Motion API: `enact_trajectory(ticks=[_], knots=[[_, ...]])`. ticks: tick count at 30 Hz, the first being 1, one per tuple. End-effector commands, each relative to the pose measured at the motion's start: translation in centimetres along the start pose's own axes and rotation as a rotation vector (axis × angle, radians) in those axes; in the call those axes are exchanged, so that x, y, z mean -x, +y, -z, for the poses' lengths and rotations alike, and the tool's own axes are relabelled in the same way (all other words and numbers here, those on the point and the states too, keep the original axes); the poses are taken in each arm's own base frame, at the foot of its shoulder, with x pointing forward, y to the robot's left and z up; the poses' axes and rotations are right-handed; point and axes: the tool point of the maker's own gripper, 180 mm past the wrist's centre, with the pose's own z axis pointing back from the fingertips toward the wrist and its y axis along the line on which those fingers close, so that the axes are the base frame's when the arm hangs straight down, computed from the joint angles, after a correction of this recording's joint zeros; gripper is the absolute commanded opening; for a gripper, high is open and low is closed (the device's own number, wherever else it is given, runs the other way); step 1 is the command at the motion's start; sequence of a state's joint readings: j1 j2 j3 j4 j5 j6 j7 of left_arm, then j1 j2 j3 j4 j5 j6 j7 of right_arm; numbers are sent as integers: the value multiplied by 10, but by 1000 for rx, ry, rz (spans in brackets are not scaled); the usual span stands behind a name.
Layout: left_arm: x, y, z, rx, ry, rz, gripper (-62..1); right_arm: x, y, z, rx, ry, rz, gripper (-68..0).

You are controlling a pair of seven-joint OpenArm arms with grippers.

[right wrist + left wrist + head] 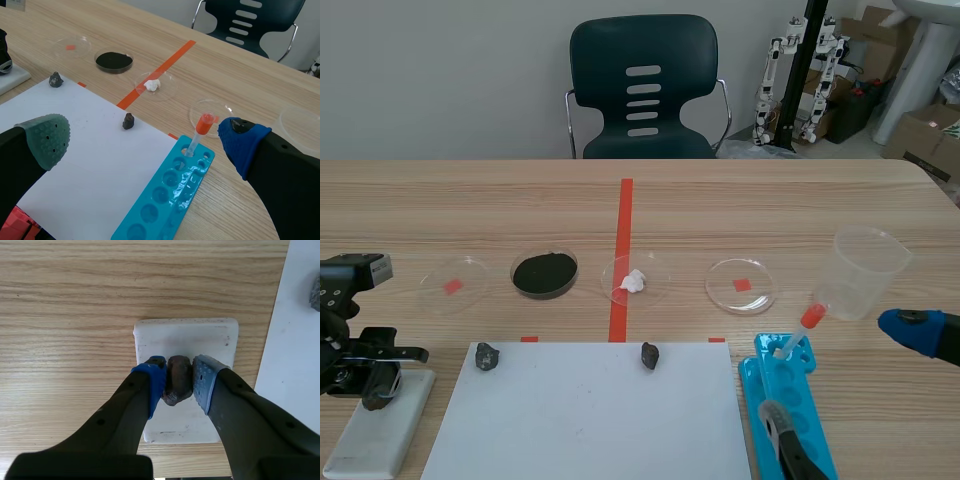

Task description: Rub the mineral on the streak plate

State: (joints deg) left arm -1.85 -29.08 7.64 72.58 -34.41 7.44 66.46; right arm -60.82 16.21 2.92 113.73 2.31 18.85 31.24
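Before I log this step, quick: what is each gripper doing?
Left gripper: shut on the mineral, over the streak plate.
Right gripper: open, holding nothing.

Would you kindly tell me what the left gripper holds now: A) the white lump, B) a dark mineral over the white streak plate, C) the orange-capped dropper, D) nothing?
B: in the left wrist view the left gripper is shut on the dark mineral, above the white streak plate.

Mineral over streak plate; plate L of paper.
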Motion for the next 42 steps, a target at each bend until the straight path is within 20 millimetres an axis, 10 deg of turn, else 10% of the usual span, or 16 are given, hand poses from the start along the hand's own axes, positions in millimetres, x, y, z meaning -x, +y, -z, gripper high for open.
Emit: enact_trajectory(ticks=[1,26,42], knots=[[-5,7,-1,-16,-9,-2,-523,-7,-3,1,5,-25,-7,-52],[-10,-25,-1,170,-37,-27,-524,-7,-3,1,5,-25,-7,-52],[-5,31,0,-142,-9,33,-524,-7,-3,1,5,-25,-7,-52]])
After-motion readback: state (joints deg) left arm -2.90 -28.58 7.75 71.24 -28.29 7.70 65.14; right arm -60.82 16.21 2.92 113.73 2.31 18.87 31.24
